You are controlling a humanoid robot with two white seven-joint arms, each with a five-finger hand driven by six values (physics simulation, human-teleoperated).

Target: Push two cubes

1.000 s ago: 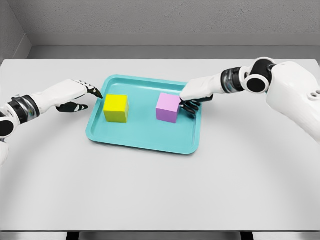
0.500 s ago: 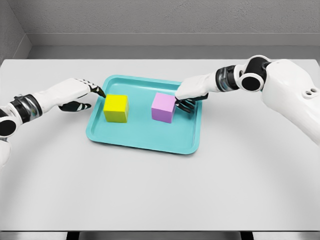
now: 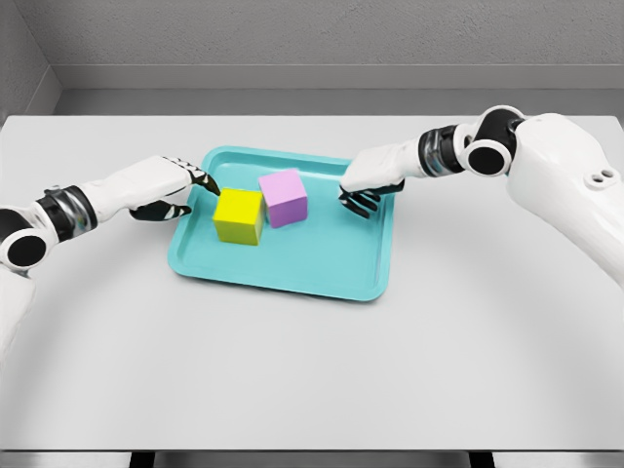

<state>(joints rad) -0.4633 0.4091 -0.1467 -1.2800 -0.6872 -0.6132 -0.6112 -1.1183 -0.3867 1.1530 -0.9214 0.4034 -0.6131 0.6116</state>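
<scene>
A yellow cube and a pink cube sit side by side in the teal tray, corners touching. My left hand comes in over the tray's left rim, its fingertips at the yellow cube's upper left edge. My right hand hovers over the tray's right part, fingers relaxed, with a gap between it and the pink cube. Neither hand holds anything.
The tray lies on a wide white table. A grey wall runs behind the table's far edge.
The pink cube slid left and turned, ending against the yellow cube. The yellow cube shifted right and rotated as my left hand advanced. My right hand now trails behind the pink cube.
</scene>
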